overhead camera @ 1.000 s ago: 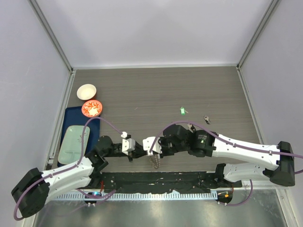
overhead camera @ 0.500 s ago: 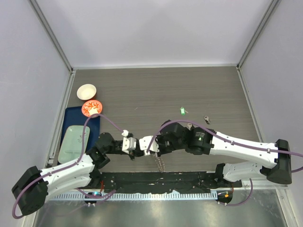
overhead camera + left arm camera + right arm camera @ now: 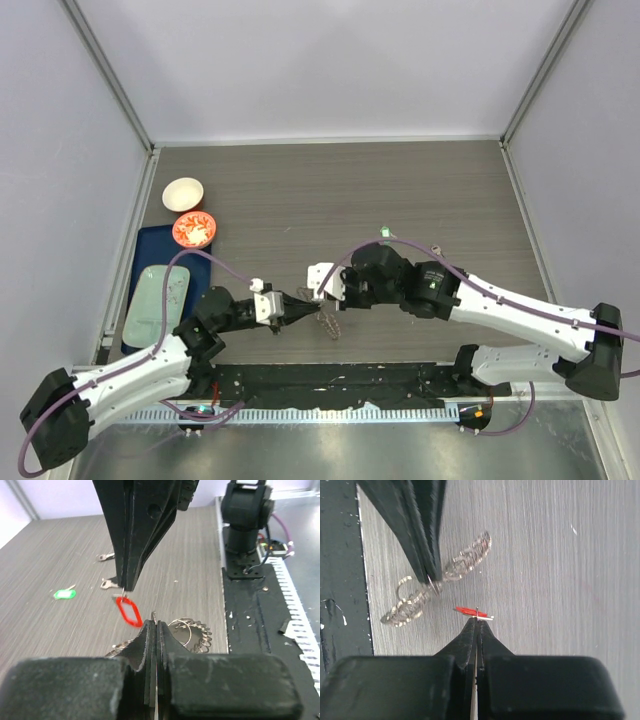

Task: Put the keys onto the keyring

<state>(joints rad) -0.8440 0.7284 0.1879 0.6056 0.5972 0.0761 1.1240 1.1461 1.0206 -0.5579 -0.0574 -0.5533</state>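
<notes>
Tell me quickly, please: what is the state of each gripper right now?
Left gripper: closed, holding the keyring.
Right gripper: closed, holding the red key.

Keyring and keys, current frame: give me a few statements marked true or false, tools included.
1. The left tool is shut on the keyring. True.
2. The right tool holds the green key. False: it pinches the red key. The green key lies on the table.
3. The red key is threaded on the keyring. False: both wrist views show a gap between them.
4. A white bowl and an orange bowl stand at the left side of the table. True.
</notes>
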